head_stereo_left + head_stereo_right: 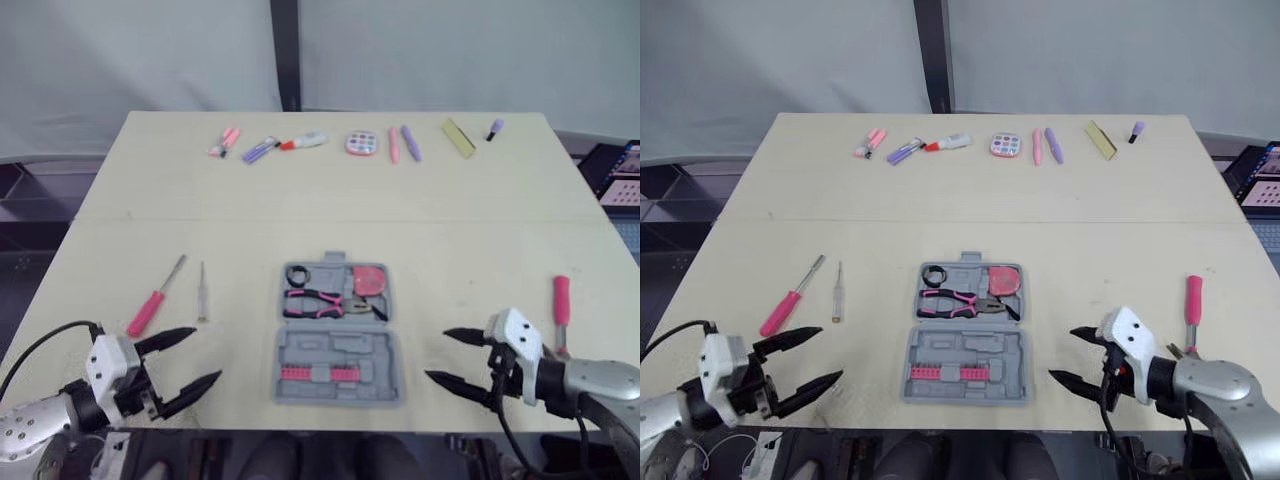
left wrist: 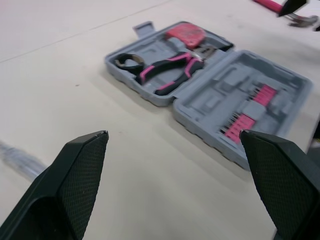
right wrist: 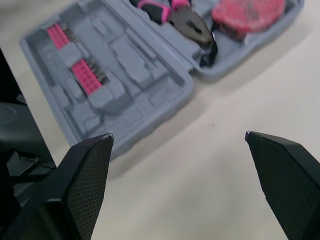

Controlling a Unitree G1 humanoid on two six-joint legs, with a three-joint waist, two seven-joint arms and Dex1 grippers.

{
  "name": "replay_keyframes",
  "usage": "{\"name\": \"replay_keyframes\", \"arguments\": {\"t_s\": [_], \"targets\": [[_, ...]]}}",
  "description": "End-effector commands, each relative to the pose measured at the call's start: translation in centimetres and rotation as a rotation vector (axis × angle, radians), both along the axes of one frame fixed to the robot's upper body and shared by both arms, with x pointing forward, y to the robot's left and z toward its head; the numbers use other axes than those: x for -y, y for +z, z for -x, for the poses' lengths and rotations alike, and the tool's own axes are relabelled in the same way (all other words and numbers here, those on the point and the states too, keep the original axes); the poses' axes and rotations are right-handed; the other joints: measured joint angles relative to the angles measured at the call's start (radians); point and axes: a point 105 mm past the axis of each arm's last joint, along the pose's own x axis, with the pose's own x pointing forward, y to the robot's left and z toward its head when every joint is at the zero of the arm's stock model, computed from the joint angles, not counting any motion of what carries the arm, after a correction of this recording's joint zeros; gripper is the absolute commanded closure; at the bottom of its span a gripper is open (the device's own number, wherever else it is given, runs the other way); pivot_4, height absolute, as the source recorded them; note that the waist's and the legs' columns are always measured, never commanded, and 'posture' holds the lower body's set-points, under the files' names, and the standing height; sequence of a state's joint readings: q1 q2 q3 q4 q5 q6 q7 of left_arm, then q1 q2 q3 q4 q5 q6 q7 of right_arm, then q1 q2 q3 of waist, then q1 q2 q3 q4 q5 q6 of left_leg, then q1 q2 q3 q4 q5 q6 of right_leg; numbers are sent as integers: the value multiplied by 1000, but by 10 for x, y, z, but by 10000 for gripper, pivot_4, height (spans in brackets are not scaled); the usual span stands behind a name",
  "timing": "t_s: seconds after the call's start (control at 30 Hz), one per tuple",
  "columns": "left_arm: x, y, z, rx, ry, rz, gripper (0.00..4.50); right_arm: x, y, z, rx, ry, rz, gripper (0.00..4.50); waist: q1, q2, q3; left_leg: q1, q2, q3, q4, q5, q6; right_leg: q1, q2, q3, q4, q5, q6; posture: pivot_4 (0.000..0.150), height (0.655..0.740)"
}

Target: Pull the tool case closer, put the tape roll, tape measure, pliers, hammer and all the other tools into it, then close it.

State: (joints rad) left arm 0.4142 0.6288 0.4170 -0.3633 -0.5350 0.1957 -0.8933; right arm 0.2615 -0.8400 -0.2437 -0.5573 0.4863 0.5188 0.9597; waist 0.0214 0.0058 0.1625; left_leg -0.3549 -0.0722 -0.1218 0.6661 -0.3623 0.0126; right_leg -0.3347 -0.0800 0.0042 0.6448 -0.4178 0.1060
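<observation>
Left eye view: my left claw [image 1: 205,355] and right claw [image 1: 436,355] gape wide, flanking the tool case [image 1: 338,335]; I'd grab the hammer [image 1: 561,298] mid-handle.

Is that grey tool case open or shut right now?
Open. The tool case lies flat with both halves spread, and the pliers, tape roll and tape measure show in its far half.

Cream surface [image 1: 480,180], thin seam [image 1: 330,220] crossing it side to side. Behind its far edge: pale grey backdrop [image 1: 140,50], split by a dark vertical post [image 1: 285,50]. Lit screen [image 1: 620,175] off its right edge.
</observation>
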Motion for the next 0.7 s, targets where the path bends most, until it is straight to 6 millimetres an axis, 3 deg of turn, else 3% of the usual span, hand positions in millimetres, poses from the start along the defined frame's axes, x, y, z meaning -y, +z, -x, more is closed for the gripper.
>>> {"name": "replay_keyframes", "arguments": {"t_s": [0.03, 0.1, 0.27, 0.5, 0.7], "targets": [[-9, 10, -10, -30, 175, 49, 0, -13, 18, 6, 75, 97, 1, 275, -1, -1, -1, 0, 0, 0, 0, 0, 0, 0, 0, 0, 0, 0, 0, 1500, 7400], [-19, 8, -16, -91, 364, 64, 0, -20, 21, 7, 115, 148, -4, 275, -3, -1, -1, 0, 1, 0, 0, 0, 0, 0, 1, 0, 0, 0, 0, 1500, 7400], [-36, 12, -17, -91, 638, 53, 0, -26, 21, 6, 157, 178, -66, 275, 0, -4, -2, 0, 1, 0, 0, 0, 0, 0, 1, 1, 1, 0, 0, 1500, 7400], [-43, 10, -24, -129, 755, 59, 0, -23, 20, 2, 181, 193, -78, 275, 4, -4, -2, 0, 0, 0, 1, 0, 0, 0, 0, 1, 0, 0, 0, 1500, 7400], [-32, 6, -63, -181, 804, 107, 0, -17, 19, -3, 185, 193, -39, 275, 4, -4, -3, 0, -1, 0, 2, 0, 0, 0, 0, 1, 1, 0, 0, 1500, 7400]]}}
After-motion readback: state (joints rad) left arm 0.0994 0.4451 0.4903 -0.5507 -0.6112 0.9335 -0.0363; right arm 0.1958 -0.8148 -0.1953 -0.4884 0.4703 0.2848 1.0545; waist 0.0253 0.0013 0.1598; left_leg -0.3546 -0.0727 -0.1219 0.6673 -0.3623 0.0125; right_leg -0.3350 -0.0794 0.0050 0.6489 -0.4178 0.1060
